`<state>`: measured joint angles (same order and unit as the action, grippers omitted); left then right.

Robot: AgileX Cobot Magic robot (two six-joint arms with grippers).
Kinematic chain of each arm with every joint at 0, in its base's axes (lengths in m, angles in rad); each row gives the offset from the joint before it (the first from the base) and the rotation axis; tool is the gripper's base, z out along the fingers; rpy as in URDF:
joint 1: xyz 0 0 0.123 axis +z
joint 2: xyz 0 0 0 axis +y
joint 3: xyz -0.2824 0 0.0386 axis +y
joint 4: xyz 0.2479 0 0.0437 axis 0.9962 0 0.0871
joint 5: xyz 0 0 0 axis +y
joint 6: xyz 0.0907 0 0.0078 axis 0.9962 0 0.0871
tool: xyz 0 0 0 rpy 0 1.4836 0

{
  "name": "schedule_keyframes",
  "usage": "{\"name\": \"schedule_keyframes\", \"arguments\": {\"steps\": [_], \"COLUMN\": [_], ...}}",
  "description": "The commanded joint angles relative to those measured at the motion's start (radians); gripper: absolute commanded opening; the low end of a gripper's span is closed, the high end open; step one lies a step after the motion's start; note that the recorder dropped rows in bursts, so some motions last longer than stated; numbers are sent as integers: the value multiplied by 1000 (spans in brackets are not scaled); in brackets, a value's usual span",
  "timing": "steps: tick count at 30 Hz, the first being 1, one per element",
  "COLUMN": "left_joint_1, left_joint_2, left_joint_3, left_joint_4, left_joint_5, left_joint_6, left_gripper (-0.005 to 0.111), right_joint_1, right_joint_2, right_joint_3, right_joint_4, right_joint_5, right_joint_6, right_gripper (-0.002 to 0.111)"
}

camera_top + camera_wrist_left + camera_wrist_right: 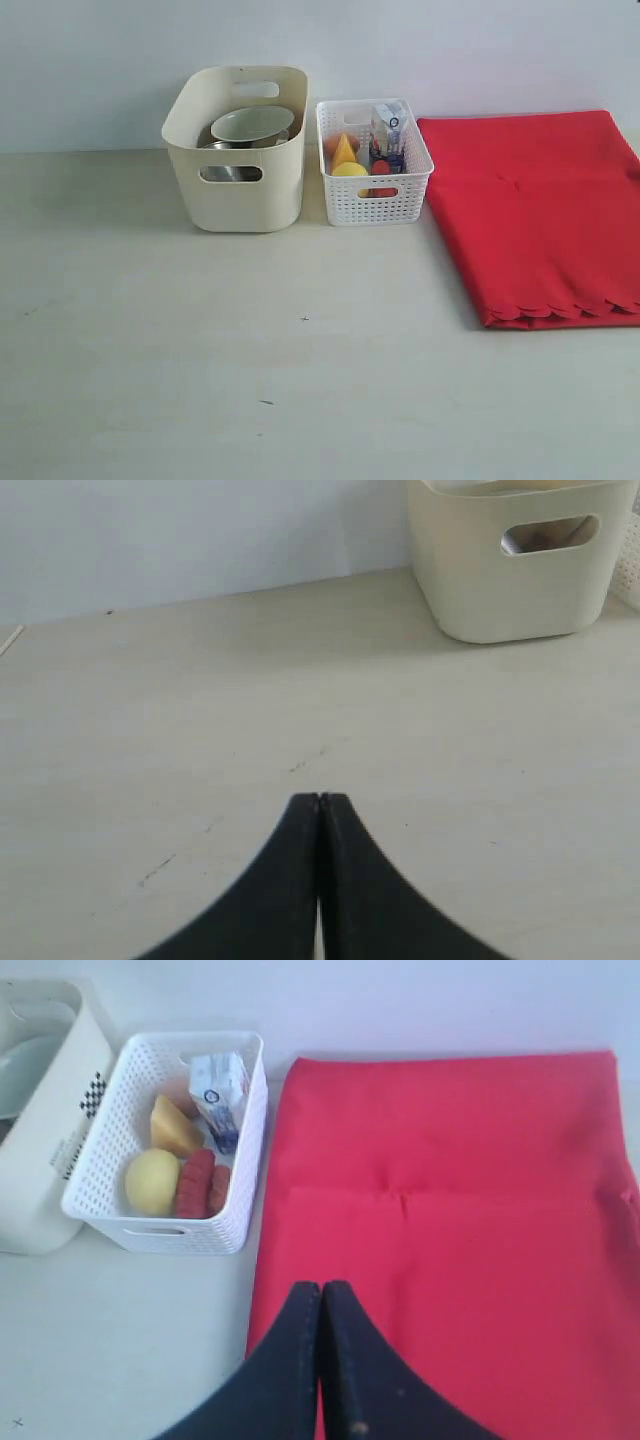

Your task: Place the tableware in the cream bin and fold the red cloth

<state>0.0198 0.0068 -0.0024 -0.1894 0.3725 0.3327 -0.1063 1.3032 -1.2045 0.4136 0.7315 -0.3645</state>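
Note:
The cream bin [238, 190] stands at the back left of the table, with the pale bowl [251, 123] on top inside it and steel [230, 173] showing through its handle cutout. The other tableware is hidden. The red cloth [535, 210] lies flat at the right, its scalloped edge toward the front. In the left wrist view my left gripper [319, 800] is shut and empty over bare table, the cream bin [510, 575] beyond it. My right gripper [322, 1287] is shut and empty above the near edge of the red cloth [450, 1210]. Neither gripper shows in the exterior view.
A white lattice basket [373, 200] stands between bin and cloth, holding a lemon [349, 169], a cheese wedge [343, 150] and a milk carton [387, 125]. In the right wrist view that basket [150, 1230] sits beside the cloth. The wall runs close behind everything.

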Motion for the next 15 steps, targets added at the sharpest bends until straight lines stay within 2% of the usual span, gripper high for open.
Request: {"name": "schedule_keyframes", "arguments": {"steps": [1,15], "left_joint_1": [-4,-4], "left_joint_2": [-7,-7], "left_joint_3": [2,2], "left_joint_4": [-3,-3], "left_joint_5": [-1,-1], "left_joint_6": [4,4], "left_gripper": [0,0], "right_joint_1": [2,2], "right_joint_2": [-216,-851], "right_joint_3": [106,353], "right_joint_4": [-8,-1], "right_joint_5": [-57,-88], "right_joint_6": [1,18], "right_gripper": [0,0]}}
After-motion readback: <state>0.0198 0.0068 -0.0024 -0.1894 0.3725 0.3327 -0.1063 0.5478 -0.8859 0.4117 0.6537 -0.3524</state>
